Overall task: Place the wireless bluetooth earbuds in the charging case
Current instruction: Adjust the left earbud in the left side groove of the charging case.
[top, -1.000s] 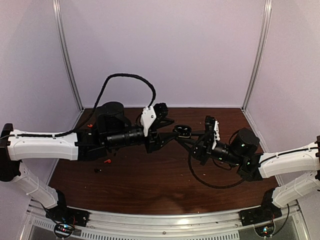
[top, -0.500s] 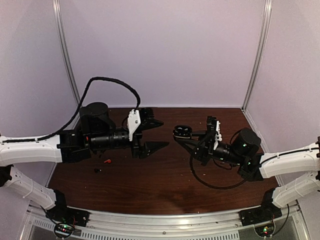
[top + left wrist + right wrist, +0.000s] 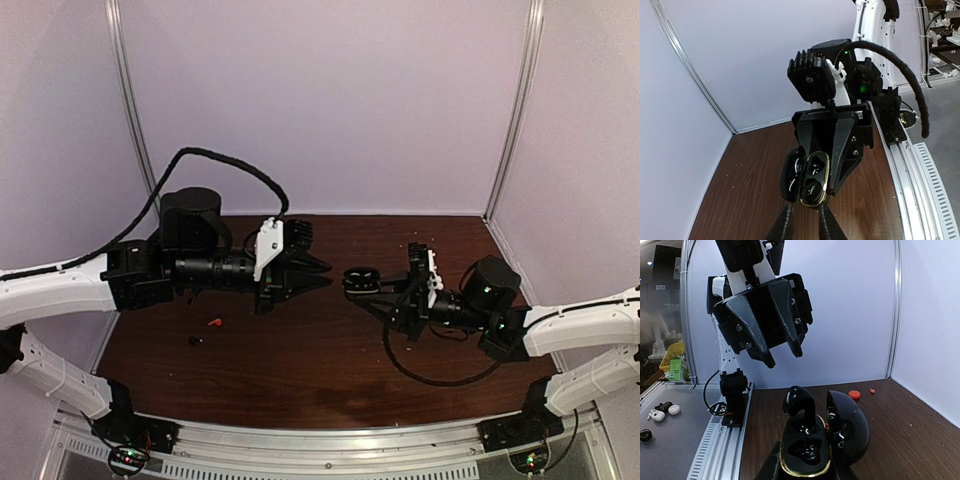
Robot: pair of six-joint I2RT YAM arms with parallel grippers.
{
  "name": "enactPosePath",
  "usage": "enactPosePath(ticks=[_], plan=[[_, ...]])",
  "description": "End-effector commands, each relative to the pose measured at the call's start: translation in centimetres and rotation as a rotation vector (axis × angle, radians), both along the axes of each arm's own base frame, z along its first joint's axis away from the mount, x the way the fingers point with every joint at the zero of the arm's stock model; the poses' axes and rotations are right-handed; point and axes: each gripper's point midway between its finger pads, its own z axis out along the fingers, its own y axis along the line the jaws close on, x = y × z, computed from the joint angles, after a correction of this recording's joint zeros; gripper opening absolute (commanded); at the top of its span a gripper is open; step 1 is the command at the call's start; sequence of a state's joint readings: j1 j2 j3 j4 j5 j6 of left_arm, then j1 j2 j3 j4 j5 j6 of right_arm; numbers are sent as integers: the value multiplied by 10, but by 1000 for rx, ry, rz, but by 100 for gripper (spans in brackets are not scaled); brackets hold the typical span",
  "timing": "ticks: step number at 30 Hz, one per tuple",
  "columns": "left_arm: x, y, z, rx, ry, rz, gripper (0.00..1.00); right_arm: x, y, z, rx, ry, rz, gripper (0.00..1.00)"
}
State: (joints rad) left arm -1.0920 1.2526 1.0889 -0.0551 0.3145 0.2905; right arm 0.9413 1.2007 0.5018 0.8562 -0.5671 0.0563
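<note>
From the top, the charging case (image 3: 358, 273) is held up off the table (image 3: 300, 370) by the right gripper (image 3: 362, 288), which is clamped on it, most likely so that it is steady and open for filling. The left gripper (image 3: 331, 274) is empty, with its fingers a little apart. The case is at 3 o'clock from it, near but not touching. The red earbud (image 3: 214, 322) and the black earbud (image 3: 194, 341) are seen on the table, at about 8 o'clock from the left gripper and well apart from the case, but another black earbud already sits in the case. In the left wrist view, the open case (image 3: 805, 177) is seen at 12 o'clock, just above the parted fingertips, with its dark wells turned to the camera. In the right wrist view, the case (image 3: 812, 440) is seen at the bottom with its lid swung to 3 o'clock. The left gripper (image 3: 784, 357) hangs at 11 o'clock above it, and nothing is held in it.
</note>
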Motion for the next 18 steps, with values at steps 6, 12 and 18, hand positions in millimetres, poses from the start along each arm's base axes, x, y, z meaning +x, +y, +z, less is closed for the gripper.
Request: enactPosePath(ticks=[6,12,18], plan=[[0,-11,8,-33,29,-26,17,-3,1,4,-3,4,23,0],[7,-17,6,-25,30,-1,15,-3,2,4,-6,6,20,0],[12,-22,1,-12,32,14,13,-1,3,4,-9,8,17,0]])
